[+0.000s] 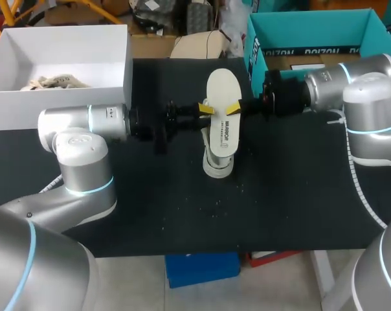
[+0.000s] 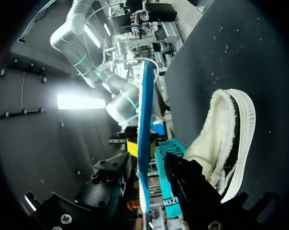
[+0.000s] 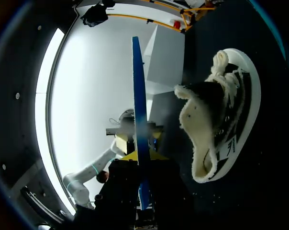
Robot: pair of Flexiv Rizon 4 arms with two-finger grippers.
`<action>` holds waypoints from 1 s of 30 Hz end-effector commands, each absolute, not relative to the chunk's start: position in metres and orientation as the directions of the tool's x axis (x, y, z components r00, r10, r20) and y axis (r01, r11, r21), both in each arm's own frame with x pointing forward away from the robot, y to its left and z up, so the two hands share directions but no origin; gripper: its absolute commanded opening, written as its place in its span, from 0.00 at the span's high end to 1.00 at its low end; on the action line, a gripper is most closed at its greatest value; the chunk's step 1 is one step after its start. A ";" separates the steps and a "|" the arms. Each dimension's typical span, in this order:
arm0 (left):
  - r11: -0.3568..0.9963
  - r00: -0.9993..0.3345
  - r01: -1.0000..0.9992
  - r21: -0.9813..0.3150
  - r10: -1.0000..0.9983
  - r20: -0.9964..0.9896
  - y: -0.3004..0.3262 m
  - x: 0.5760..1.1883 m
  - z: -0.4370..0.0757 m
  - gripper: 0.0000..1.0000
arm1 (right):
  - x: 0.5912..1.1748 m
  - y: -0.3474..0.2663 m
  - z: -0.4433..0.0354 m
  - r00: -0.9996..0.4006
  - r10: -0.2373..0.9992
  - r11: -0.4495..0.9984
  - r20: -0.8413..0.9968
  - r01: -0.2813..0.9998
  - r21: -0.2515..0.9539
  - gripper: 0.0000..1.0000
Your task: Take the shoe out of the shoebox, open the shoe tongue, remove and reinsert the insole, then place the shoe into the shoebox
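A white insole (image 1: 223,107) with a blue underside hangs flat above the black mat, seen edge-on in the wrist views (image 2: 144,143) (image 3: 138,120). My right gripper (image 1: 235,109) (image 3: 142,165) is shut on its right edge. At its left edge my left gripper (image 1: 205,109) (image 2: 149,160) stands open, its fingers on either side of the insole with a gap on one side. The shoe (image 1: 216,162) (image 2: 230,139) (image 3: 221,124), black with cream fleece lining and a white sole, lies on the mat under the insole. A white shoebox (image 1: 59,107) with the other shoe inside stands at the back left.
A teal box (image 1: 299,29) stands at the back right, close behind my right arm (image 1: 325,87). My left arm (image 1: 85,126) lies just in front of the white box. Small white crumbs dot the mat (image 1: 182,214) in front of the shoe.
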State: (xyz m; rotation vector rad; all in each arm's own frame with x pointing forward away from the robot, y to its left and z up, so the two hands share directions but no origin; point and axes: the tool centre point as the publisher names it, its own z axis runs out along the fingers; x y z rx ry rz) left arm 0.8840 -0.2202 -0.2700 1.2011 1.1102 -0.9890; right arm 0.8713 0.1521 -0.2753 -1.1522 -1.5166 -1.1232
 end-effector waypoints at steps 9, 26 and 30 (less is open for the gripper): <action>0.084 0.211 0.974 0.208 -0.033 -0.977 -0.238 0.889 -0.271 0.81 | 0.872 0.152 -0.275 -0.163 0.166 0.155 0.973 0.978 0.137 1.00; 0.067 0.217 0.975 0.214 -0.051 -0.975 -0.247 0.891 -0.270 0.99 | 0.872 0.152 -0.275 -0.163 0.166 0.155 0.973 0.978 0.137 1.00; 0.065 0.218 0.975 0.215 -0.047 -0.975 -0.248 0.891 -0.270 1.00 | 0.872 0.152 -0.275 -0.163 0.166 0.155 0.973 0.978 0.137 1.00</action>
